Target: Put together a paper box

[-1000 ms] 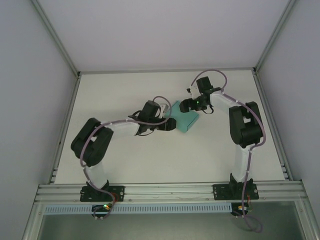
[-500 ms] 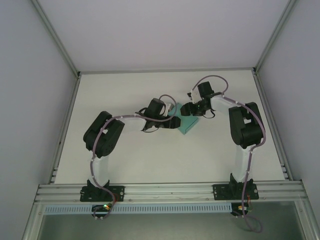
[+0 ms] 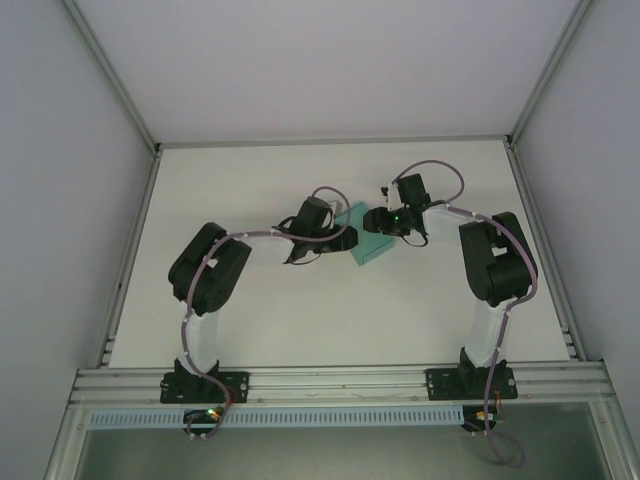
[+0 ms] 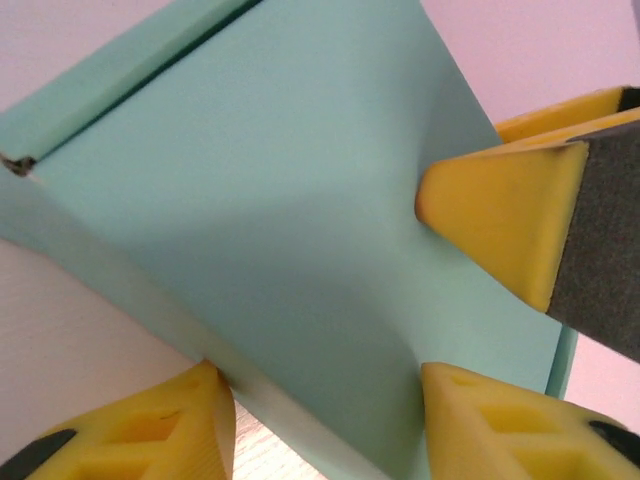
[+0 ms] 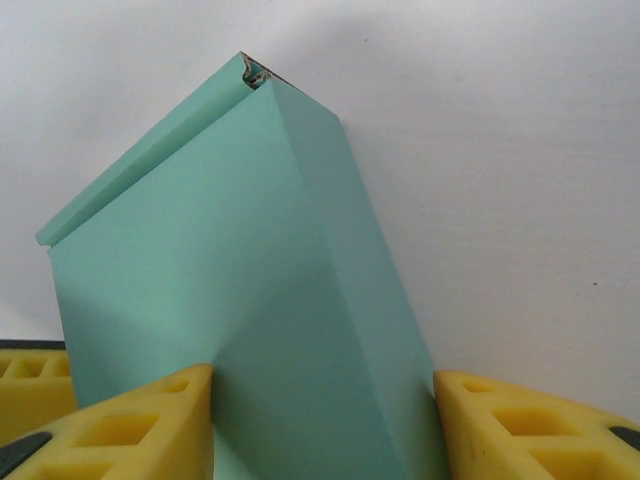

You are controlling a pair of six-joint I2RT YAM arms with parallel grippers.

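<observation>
The paper box (image 3: 364, 246) is a small teal-green closed box in the middle of the table, turned diagonally. My left gripper (image 3: 346, 238) comes at it from the left and my right gripper (image 3: 379, 221) from the right. In the left wrist view the paper box (image 4: 280, 200) sits between my yellow fingertips (image 4: 150, 430), with the left gripper (image 4: 320, 425) closing on it; a finger of the right gripper (image 4: 500, 220) presses its face. In the right wrist view the paper box (image 5: 250, 300) stands between both fingers, the right gripper (image 5: 322, 425) shut on it. A folded lip (image 5: 140, 165) runs along its far edge.
The white table (image 3: 250, 190) stretches round the box on all sides. Grey walls with metal posts (image 3: 135, 110) close in the left, right and back. An aluminium rail (image 3: 340, 382) carrying both arm bases runs along the near edge.
The left arm has reached further right and its elbow has risen. The right gripper has dropped down onto the box. The box has turned and now looks narrower between the two grippers.
</observation>
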